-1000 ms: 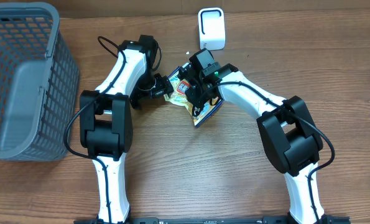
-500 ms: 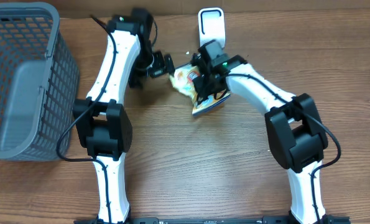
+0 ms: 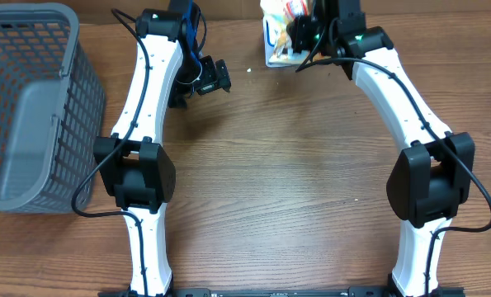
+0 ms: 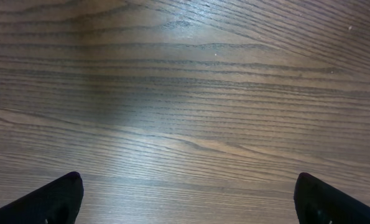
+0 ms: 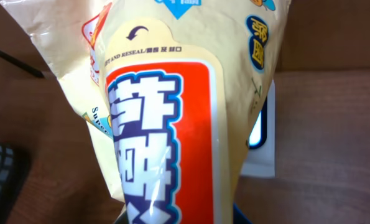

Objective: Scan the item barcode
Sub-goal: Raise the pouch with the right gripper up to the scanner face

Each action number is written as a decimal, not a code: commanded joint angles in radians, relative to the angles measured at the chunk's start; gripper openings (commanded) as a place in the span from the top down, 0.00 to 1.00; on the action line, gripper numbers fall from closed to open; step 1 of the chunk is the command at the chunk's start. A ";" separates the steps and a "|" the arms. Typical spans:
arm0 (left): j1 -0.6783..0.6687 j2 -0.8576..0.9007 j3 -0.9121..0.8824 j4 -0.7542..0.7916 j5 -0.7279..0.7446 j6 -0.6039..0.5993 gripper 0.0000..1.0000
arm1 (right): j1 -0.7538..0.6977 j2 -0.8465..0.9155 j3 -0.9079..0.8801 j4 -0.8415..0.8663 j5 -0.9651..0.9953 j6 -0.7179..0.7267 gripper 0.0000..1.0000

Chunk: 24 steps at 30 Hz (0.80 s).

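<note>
1. The right hand [image 3: 307, 33] is pinching the snack packet [image 5: 172, 124], holding it up at the far edge of the desk [image 3: 295, 190], just in front of the white scanner [image 5: 263, 158].
2. The left hand [image 3: 214, 78] is hanging spread wide over bare wood, gripping nothing, well apart from the packet.
3. The packet is covering most of the scanner. In the wrist view, only a strip of the scanner's window is peeking past the bag's edge.
4. I am not seeing the barcode anywhere. The red printed face is pointing at the wrist, and the side turned to the scanner is hidden. If the code is sitting on the wrong face, the scan is going to fail.
5. The bag is looking soft and glossy. A crease across the code, or glare off the film, could be spoiling the read.
6. The packet is hanging very close to the scanner, so a careless turn could be knocking the scanner over. If the pinch is loosening, the bag could slide out.
</note>
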 commanded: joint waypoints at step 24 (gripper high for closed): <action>0.000 -0.018 0.009 0.033 -0.013 0.021 0.00 | 0.010 0.177 0.028 0.447 0.111 0.014 0.95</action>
